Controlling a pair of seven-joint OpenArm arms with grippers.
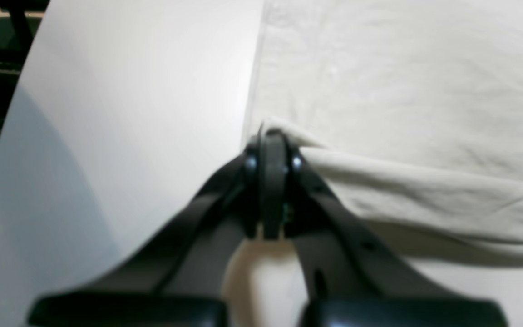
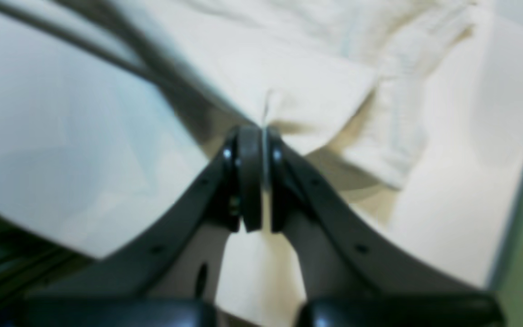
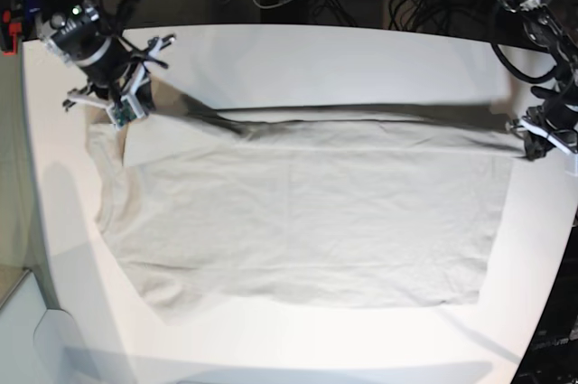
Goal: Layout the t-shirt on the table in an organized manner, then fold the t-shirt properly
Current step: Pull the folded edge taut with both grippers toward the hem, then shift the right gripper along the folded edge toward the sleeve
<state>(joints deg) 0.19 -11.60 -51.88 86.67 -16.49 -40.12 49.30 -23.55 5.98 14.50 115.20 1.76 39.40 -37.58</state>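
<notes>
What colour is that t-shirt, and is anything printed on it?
Plain light beige t-shirt, no print; the base view shows it best.

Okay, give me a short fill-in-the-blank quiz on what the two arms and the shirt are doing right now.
1. Both pincers are shut on the ____.
2. The left pincer grips the shirt at a ____ edge.
3. The shirt lies on a table whose colour is ____.
4. In the base view, the right pincer is on the ____ side.

Missing words: shirt; lifted; white; left
</notes>
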